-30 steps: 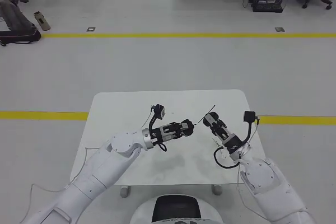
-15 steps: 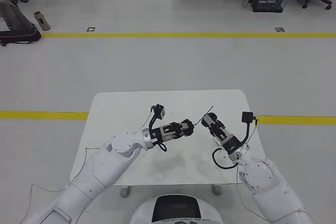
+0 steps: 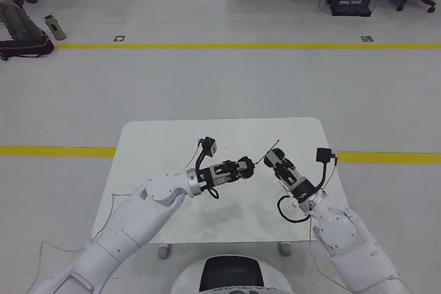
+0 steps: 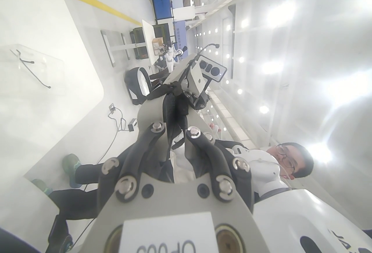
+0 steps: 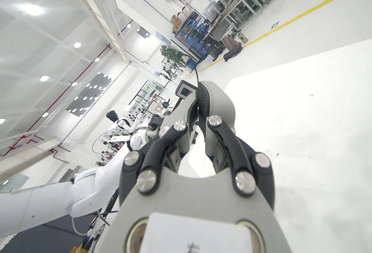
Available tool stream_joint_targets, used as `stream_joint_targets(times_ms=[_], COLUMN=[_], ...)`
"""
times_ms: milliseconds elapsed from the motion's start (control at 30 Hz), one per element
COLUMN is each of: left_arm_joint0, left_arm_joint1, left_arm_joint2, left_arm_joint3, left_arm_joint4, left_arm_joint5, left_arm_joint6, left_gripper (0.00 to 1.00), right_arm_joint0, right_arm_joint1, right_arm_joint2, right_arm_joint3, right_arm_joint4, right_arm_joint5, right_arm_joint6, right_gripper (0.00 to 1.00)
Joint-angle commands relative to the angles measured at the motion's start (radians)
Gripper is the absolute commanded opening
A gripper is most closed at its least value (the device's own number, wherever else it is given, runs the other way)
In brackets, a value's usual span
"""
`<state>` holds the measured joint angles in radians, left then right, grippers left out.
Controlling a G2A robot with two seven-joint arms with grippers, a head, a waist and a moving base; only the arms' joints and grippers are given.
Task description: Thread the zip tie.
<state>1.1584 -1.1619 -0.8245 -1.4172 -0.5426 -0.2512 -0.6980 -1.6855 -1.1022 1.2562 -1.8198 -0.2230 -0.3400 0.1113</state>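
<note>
White all round: noted the counter (image 3: 154, 147) beneath both raised arms. Found the left hand (image 3: 251, 166) clenched, contents impossible to tell, just beside the right hand (image 3: 267, 157). Saw the latter pinched tight on the thin black zip tie (image 5: 196, 72), above mid-counter.

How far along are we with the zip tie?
Done: right hand shut on the zip tie, its free end sticking out. In hand: left hand, shut, nearly tip to tip with the right above the table. Left: no closed loop shows, so threading looks undone.
</note>
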Motion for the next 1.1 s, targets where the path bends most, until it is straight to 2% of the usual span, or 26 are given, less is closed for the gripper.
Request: stream_joint_targets(times_ms=[0,1067], left_arm_joint0=[0.0,0.0], left_arm_joint1=[0.0,0.0], left_arm_joint2=[0.0,0.0], left_arm_joint3=[0.0,0.0], left_arm_joint4=[0.0,0.0], left_arm_joint5=[0.0,0.0], left_arm_joint6=[0.0,0.0], left_gripper=[0.0,0.0], right_arm_joint0=[-0.002,0.008], right_arm_joint1=[-0.001,-0.004], right_arm_joint2=[0.001,0.0], right_arm_joint3=[-0.005,0.011], right_arm_joint4=[0.005,-0.021], right_arm_joint5=[0.0,0.0], right_arm_joint6=[-0.004,0.005], right_gripper=[0.0,0.0])
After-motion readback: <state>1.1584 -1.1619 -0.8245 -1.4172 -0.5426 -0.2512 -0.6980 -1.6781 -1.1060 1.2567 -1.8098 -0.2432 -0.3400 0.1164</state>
